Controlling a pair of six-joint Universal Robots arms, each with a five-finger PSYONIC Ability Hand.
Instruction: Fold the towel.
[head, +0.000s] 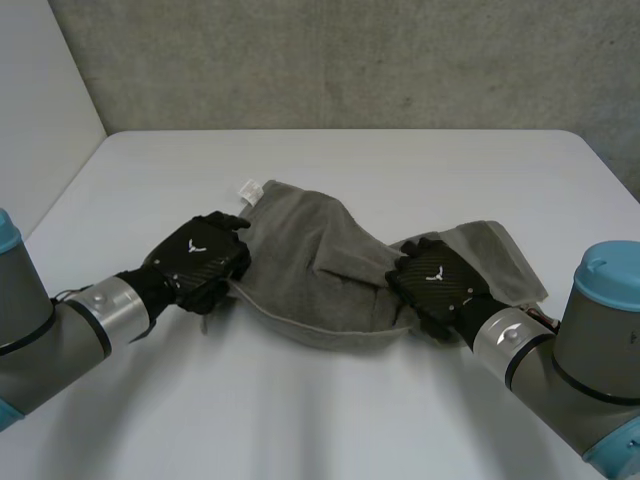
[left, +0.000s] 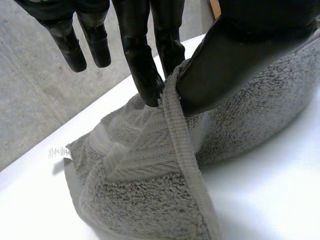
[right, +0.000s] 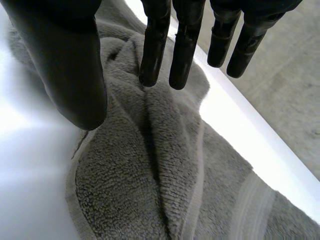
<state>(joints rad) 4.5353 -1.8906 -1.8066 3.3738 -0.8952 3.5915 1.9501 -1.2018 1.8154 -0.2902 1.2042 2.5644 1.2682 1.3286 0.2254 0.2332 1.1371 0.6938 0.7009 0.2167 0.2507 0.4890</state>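
Note:
A grey towel (head: 320, 270) lies bunched and twisted across the middle of the white table (head: 300, 420), with a white label (head: 248, 190) at its far left corner. My left hand (head: 200, 258) is at the towel's left edge. In the left wrist view this left hand (left: 225, 65) pinches the hem of the towel (left: 150, 190) between thumb and a finger, close to the label (left: 59, 151). My right hand (head: 437, 278) rests over the towel's right part. In the right wrist view this right hand (right: 70, 65) has straight fingers and its thumb spread apart above the folds of the towel (right: 150, 190), gripping nothing.
A grey wall (head: 350, 60) runs behind the table's far edge. Bare tabletop lies in front of the towel and behind it. Both arms come in low from the near corners.

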